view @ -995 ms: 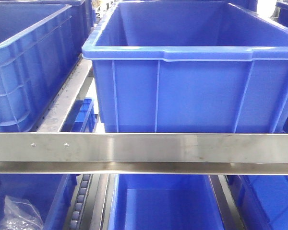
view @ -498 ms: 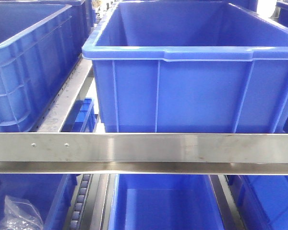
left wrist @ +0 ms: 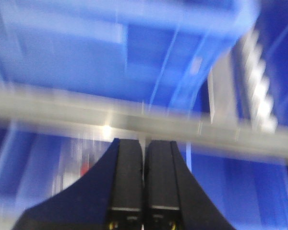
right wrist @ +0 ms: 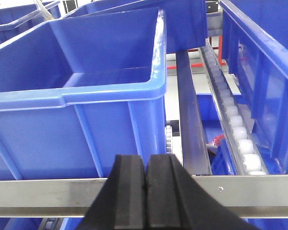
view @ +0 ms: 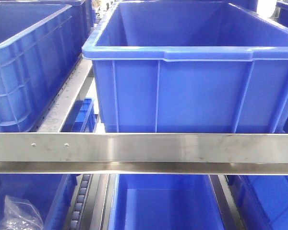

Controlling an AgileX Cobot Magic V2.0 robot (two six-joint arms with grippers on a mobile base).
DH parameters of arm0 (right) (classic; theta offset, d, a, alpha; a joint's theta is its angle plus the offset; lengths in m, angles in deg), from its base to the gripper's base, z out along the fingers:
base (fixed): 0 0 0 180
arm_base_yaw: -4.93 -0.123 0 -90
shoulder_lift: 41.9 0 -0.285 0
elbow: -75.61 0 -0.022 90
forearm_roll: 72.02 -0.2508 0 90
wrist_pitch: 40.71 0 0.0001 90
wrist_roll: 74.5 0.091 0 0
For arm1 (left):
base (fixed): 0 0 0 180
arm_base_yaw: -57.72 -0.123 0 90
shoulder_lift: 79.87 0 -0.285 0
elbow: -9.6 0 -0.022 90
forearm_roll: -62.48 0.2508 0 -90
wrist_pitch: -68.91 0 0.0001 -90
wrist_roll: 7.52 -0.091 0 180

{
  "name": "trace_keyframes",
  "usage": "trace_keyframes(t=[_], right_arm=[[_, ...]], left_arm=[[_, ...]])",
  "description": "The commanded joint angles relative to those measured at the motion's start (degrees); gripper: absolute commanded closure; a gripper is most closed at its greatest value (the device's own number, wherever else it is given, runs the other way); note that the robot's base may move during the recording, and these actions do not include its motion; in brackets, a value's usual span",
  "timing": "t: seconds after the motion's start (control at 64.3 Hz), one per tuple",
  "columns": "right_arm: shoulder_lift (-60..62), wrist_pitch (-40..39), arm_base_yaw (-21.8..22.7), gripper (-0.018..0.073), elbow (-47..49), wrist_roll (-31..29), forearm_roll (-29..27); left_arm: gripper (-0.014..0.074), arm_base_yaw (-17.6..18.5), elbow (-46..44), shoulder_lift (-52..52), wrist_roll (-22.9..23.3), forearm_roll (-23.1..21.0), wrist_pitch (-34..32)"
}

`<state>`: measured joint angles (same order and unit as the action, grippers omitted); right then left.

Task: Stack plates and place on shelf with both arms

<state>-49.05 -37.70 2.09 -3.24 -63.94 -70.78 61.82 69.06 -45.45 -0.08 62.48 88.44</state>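
No plates show in any view, so I cannot tell which way they lie from either claw or which arm is nearer.

The left claw [left wrist: 143, 158] is clenched, its two black fingers pressed together with nothing between them. Its picture is blurry — maybe it is moving. The right claw [right wrist: 145, 184] is clenched and empty too.

Both point at a shelf rack: a big blue bin [view: 182, 72] sits just behind a shiny metal rail [view: 144, 148]. Beside the bin runs a row of white rollers [right wrist: 237, 129]. The plates must be found first — likely somewhere else.
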Motion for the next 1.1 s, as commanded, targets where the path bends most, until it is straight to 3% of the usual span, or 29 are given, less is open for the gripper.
trace_keyframes(t=[0.0, 0.28, 0.7, 1.089], right_arm=[[1.0, -4.5, 0.3, 0.0534, 0.0, -0.7, 0.0], [1.0, -4.5, 0.3, 0.0534, 0.0, -0.7, 0.0], [1.0, -4.4, 0.3, 0.0534, 0.0, -0.7, 0.0], [1.0, -4.4, 0.3, 0.0534, 0.0, -0.7, 0.0]], left_arm=[[0.0513, 0.2, 2.1, -6.0, -0.1, 1.1, -9.8], [0.0513, 0.2, 13.4, -28.3, -0.1, 3.1, -11.6], [0.0513, 0.2, 18.4, -28.2, -0.1, 3.3, -18.4], [0.0513, 0.2, 18.4, -28.2, -0.1, 3.9, -20.3]])
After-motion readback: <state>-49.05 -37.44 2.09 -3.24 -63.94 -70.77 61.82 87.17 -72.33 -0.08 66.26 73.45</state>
